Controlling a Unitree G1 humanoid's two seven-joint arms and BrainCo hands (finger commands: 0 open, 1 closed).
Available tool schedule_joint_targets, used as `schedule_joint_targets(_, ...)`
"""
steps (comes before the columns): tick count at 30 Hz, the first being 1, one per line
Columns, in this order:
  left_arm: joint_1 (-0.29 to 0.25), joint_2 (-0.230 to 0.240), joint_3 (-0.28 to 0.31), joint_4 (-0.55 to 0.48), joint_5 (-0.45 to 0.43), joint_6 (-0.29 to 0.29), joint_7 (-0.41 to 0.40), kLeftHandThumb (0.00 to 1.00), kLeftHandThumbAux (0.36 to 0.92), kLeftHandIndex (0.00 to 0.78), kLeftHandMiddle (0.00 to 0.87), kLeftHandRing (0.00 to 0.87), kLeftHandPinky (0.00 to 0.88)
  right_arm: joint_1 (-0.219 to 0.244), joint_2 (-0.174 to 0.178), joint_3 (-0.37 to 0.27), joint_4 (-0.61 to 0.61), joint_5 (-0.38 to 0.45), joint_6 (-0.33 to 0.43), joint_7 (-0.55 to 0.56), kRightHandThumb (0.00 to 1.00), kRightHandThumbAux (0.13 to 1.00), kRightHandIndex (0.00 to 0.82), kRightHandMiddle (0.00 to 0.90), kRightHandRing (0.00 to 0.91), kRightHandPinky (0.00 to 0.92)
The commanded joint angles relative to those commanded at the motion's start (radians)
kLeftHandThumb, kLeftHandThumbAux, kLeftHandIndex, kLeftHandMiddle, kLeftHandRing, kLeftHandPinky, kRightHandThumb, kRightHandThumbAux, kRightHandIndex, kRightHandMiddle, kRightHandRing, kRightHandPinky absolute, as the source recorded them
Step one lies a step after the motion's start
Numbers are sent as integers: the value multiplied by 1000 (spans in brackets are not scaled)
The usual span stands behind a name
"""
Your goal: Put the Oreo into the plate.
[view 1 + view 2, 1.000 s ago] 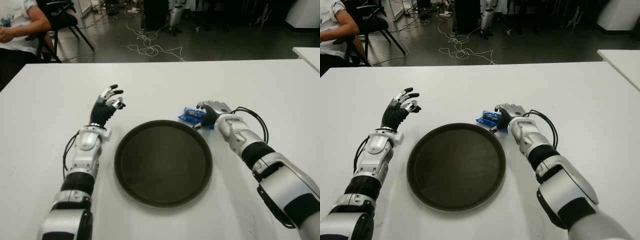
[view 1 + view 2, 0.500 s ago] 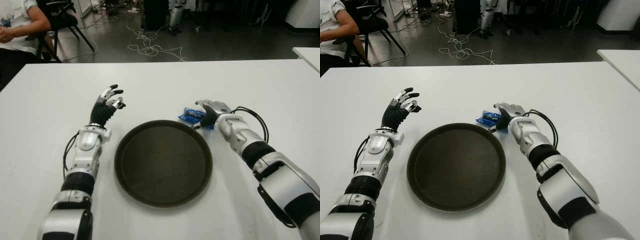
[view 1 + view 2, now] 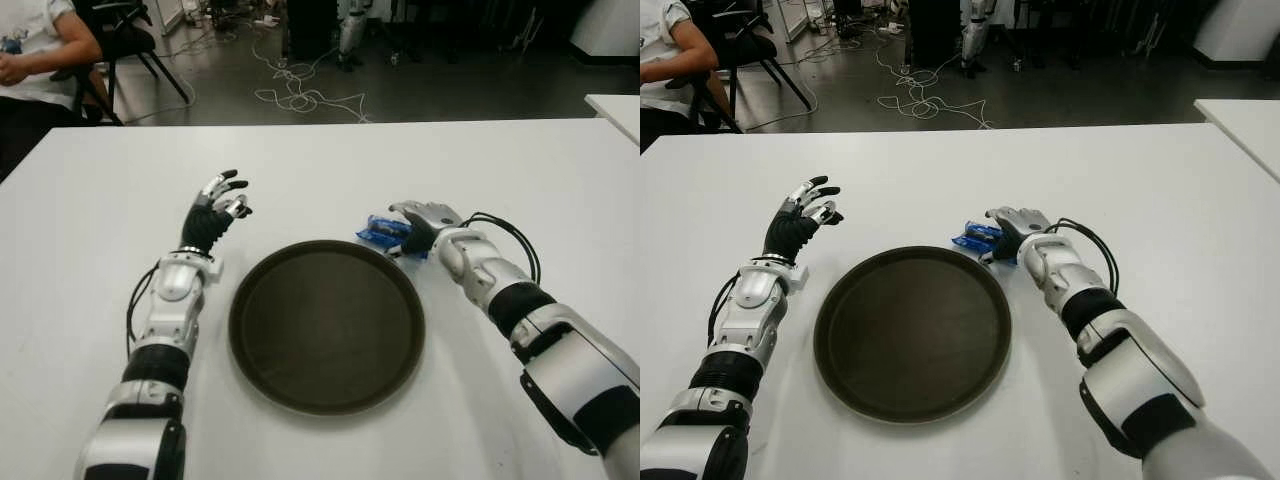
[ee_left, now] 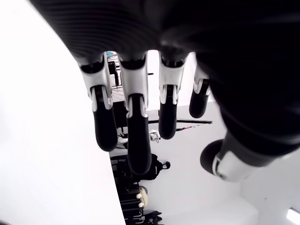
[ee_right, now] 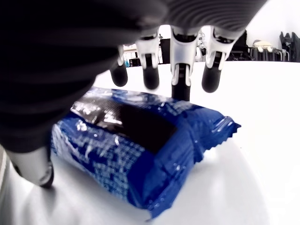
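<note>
The Oreo packet, blue with a dark panel, lies on the white table just past the plate's far right rim. The dark round plate holds nothing. My right hand sits over the packet's right end. In the right wrist view its fingers reach over the Oreo packet and the thumb stands beside it, not closed on it. My left hand is raised left of the plate, fingers loosely spread and holding nothing.
A seated person and a black chair are beyond the table's far left corner. Cables lie on the floor behind. Another white table's corner shows at the right.
</note>
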Motion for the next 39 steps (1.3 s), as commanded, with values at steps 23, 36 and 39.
schedule_joint_targets(23,1,-4,0,1,0,-4,3,1000,646,158,226,453,364,8,-15,-24,10,13,-47,-81,249,657,494,569,551,511)
schedule_joint_targets(36,-2,-5,0,0,1,6,9,1000,647,160,231,452,342,0,-16,-28,13,16,-27,-43,216,658,458,492,495,487)
schedule_joint_targets(39,0,-5,0,-2,2,7,10,1000,647,159,229,451,345,0,-17,-30,8,15,-21,-33,218,660,457,474,481,484)
